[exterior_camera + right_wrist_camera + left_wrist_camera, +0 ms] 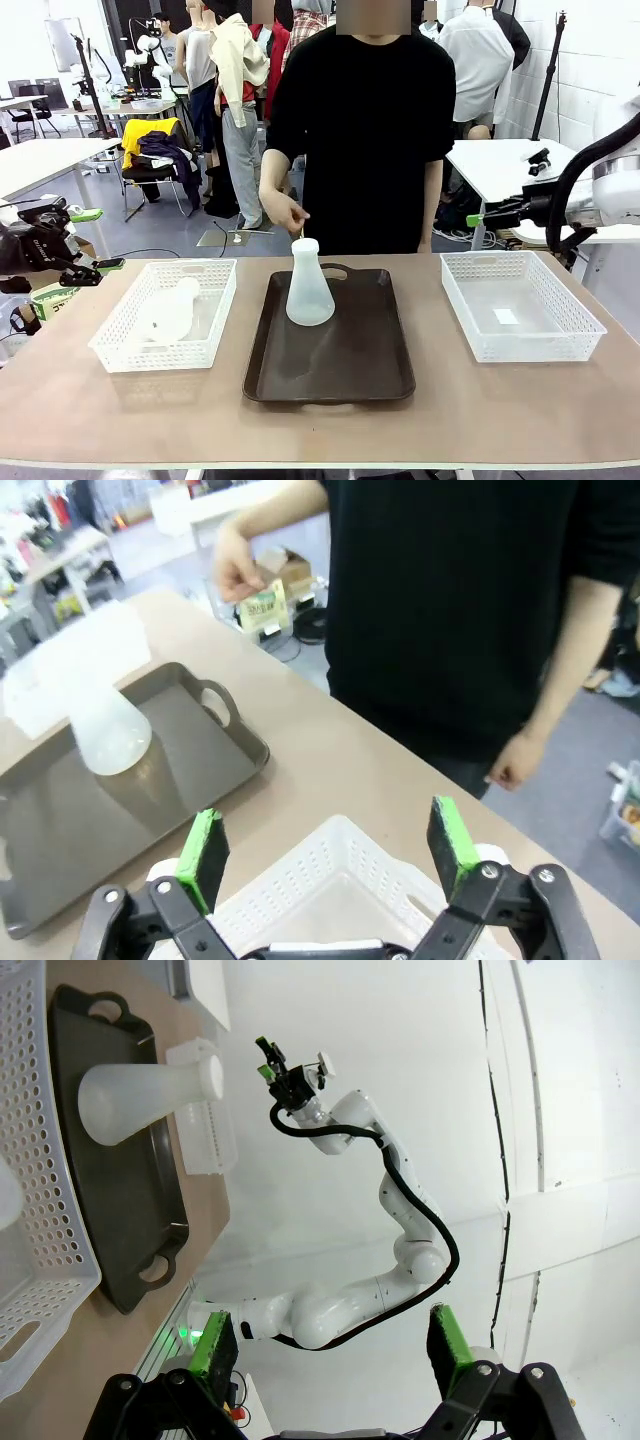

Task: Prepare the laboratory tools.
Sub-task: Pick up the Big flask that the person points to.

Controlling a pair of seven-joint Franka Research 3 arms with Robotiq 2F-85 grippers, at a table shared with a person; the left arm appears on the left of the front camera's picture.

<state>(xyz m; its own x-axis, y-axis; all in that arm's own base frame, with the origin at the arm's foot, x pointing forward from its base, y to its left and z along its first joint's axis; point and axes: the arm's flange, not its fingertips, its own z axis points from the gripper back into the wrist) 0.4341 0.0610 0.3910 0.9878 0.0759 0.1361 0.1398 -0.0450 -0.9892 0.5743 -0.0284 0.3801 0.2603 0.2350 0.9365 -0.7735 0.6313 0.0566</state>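
Table: carries a dark tray in the middle and a white mesh basket on either side.
Person: stands at the far edge, right behind the tray.
Tray: one flask stands on its far half; the near half is bare.
Right basket: holds no flask.
Left basket: holds the second flask.
Flask on tray: upright, wide base down, neck free.
Flask in basket: seems to lie on its side, though the mesh blurs its outline.
Left gripper: jaws wide apart and holding nothing, hanging off the table's left end, beside the left basket.
Right gripper: jaws wide apart and holding nothing, above the far rim of the right basket.
Person's hand: fingers pinched, beyond the upright flask, clear of its neck.
Step in hand: probably the start of fetching the second flask, with one flask set out and neither arm committed.
Next move: likely the left arm reaches into the left basket, so it must close on the narrow neck, clear the rim, then stand the flask on the bare part of the tray.
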